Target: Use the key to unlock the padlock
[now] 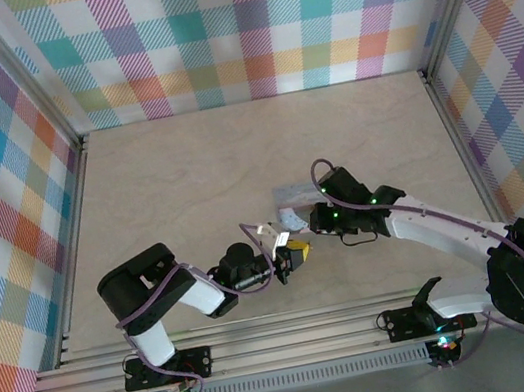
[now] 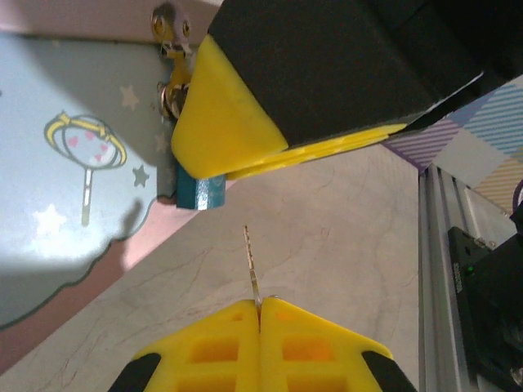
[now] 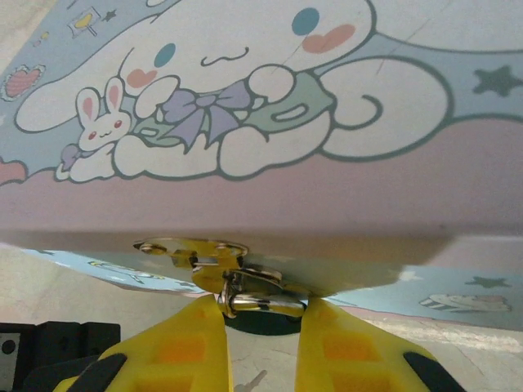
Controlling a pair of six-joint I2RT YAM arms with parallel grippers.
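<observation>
L gripper pinches key; R gripper clamps padlock

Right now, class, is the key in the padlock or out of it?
Out. The left wrist view shows the key, pinched in the left gripper, with its tip short of the padlock, bare table between them.

The right hand has its yellow fingers pinched in on either side of the padlock. The padlock's silvery loop hangs through the metal clasp on the front edge of the cartoon-printed tin box.
</observation>
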